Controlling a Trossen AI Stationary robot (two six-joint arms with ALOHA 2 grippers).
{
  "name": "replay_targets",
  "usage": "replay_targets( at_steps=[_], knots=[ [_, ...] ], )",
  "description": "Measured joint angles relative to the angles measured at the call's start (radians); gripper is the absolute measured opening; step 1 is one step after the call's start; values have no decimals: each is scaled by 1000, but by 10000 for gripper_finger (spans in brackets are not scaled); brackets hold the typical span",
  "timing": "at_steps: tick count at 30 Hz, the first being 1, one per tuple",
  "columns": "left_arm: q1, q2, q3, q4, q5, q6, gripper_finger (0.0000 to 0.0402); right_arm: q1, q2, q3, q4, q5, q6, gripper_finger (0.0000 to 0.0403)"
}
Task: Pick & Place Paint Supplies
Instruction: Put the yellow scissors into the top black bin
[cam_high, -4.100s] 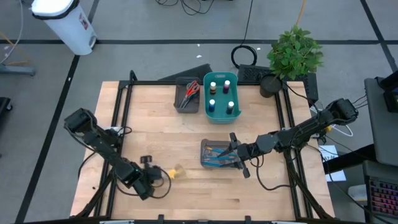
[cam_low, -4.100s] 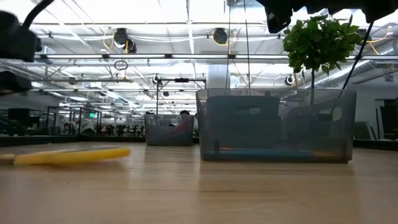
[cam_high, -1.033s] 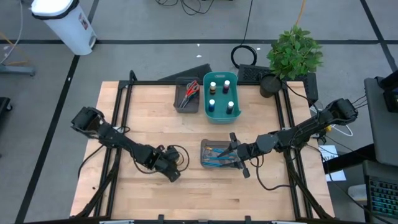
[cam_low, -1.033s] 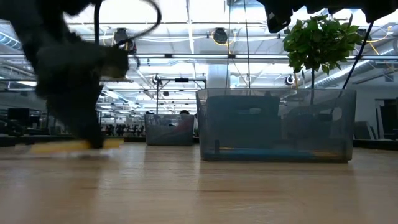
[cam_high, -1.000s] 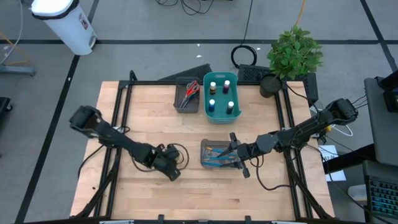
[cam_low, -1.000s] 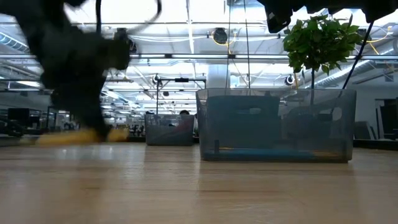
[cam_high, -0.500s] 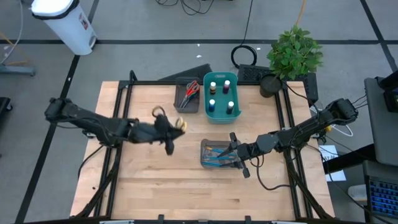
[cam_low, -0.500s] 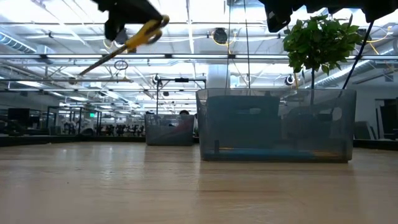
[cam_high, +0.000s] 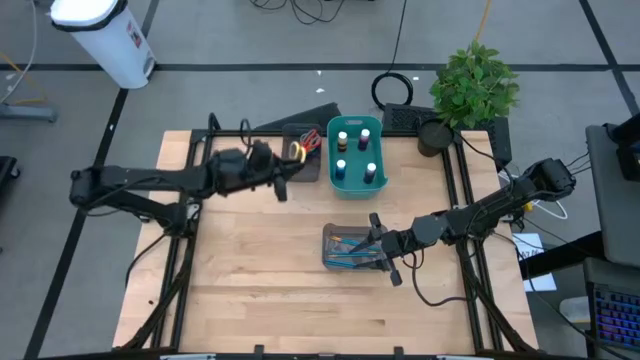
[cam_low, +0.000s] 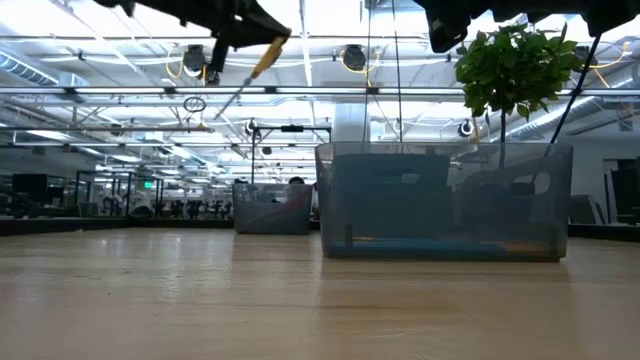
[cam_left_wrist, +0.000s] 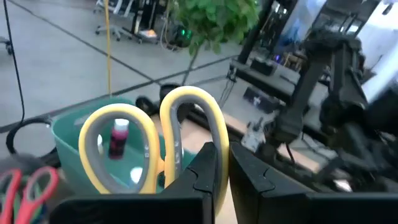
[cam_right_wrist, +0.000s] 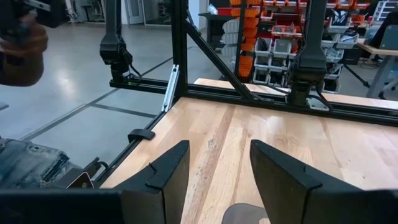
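Since half a second ago my left gripper (cam_high: 283, 168) has swung from mid-worktop to the far grey tray (cam_high: 291, 170), clamped on the yellow scissors (cam_left_wrist: 155, 146), carried high to clear the rim, I judge; blades hidden; my right gripper (cam_right_wrist: 212, 163) waits open by the near tray (cam_high: 352, 248).

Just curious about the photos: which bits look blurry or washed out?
Left wrist view: yellow scissors fairly sharp, room behind soft. Low view: bright ceiling lights glare, near tray hazy. Right wrist view: its own dark fingers blur up close. High view: evenly lit.
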Motion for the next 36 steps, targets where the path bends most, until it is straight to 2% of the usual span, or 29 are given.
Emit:
replay_targets(
  at_steps=[5,9,16,23,29,32,36],
  knots=[
    [161,59,1,88,155,26,18,-7,0,0,0,0,-1,160],
    [254,125,1,176,264,110,25,-9,0,0,-1,1,-1,160],
    [361,200,1,282,360,114,18,-9,0,0,-9,1,-1,160],
    [423,253,1,275,366,106,19,-9,0,0,-16,1,-9,160],
    [427,279,1,294,395,111,21,-9,0,0,-23,4,7,160],
    [432,280,1,321,496,114,18,-9,0,0,-20,5,5,160],
    [433,280,1,365,680,128,18,-11,0,0,-15,5,-18,160]
  ],
)
